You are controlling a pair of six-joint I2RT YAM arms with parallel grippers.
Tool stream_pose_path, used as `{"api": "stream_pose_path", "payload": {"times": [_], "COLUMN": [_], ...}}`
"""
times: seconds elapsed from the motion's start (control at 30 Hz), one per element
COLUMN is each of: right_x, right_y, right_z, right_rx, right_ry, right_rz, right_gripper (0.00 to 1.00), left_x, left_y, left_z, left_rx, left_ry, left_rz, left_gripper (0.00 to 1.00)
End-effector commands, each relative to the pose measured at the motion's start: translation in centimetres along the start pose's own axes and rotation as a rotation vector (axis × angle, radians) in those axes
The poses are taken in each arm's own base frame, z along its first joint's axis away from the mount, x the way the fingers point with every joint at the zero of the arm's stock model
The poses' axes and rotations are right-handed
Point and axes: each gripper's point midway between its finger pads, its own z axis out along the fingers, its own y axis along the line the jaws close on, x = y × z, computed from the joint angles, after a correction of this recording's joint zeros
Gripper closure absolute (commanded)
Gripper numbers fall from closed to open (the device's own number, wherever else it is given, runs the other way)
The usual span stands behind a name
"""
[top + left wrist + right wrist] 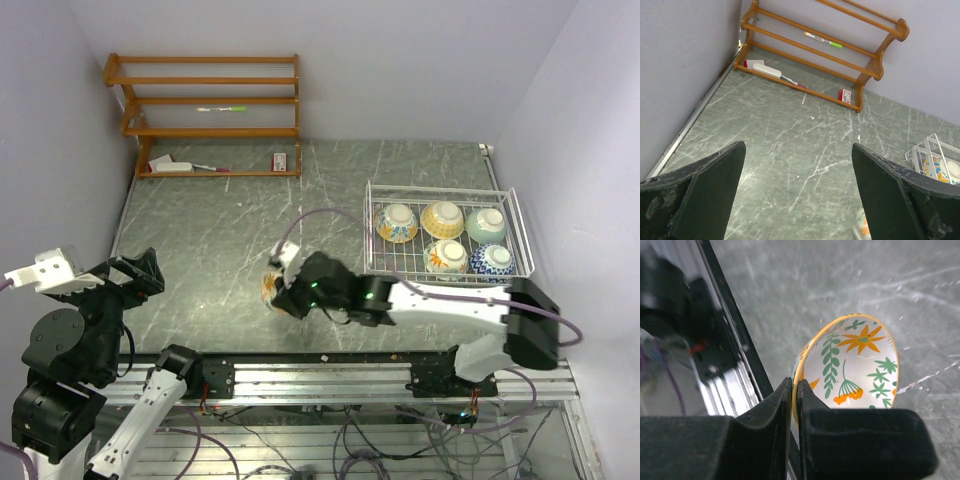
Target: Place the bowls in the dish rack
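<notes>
Counting puts the job near its end: five bowls (442, 219) sit inside the dish rack (520, 228), three along its far side and two along its near side, with a gap at its near left corner. The sixth, a cream bowl with orange flowers (855, 365), is off to the rack's left, tilted on edge and pinched by its rim in the right gripper (794, 390). The left gripper (799, 147) is spread wide around nothing, well left of the rack. By my judgement, only carrying this last bowl into the rack is left.

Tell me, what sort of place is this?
Probably a robotics test bench, not a kitchen: arms bolted to an aluminium rail, loose cables beneath, and a dish rack of bowls on a walled-in table.
</notes>
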Motion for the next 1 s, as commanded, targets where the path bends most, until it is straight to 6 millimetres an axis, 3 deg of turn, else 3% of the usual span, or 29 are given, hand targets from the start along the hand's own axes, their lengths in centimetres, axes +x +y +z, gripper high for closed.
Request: {"api": "stream_pose_path", "payload": {"times": [0.0, 0.1, 0.3, 0.4, 0.53, 0.63, 0.97], "right_x": [-9.0, -11.1, -12.8, -12.3, -11.2, -9.9, -3.9], "right_y": [0.7, -1.1, -8.8, -13.3, -16.8, -19.0, -23.9], "right_z": [-5.0, -8.2, -15.6, -18.8, -21.9, -23.2, -23.5], "right_rx": [-0.179, -0.169, 0.042, 0.17, 0.29, 0.388, 0.483], "right_ry": [-0.352, -0.459, -0.655, -0.714, -0.751, -0.751, -0.736], "right_rz": [0.152, 0.204, 0.312, 0.367, 0.412, 0.463, 0.679], "right_gripper": [1.0, 1.0, 1.0, 1.0, 1.0, 1.0, 1.0], "left_x": [-1.0, -1.2, -1.2, -1.1, -1.2, -1.2, -1.0], "left_y": [-0.2, -0.3, -0.9, -1.3, -1.8, -2.0, -2.2], "left_z": [-0.3, -0.3, -0.2, 0.1, 0.4, 0.4, 0.2], "left_rx": [0.011, 0.015, 0.041, 0.051, 0.068, 0.074, 0.093], "left_ry": [-0.026, -0.027, -0.025, -0.017, -0.01, -0.01, 0.004], "left_rz": [-0.013, -0.014, -0.019, -0.015, -0.006, -0.004, 0.019], "left_gripper": [0.02, 0.02, 0.02, 0.02, 0.02, 0.02, 0.02]}}
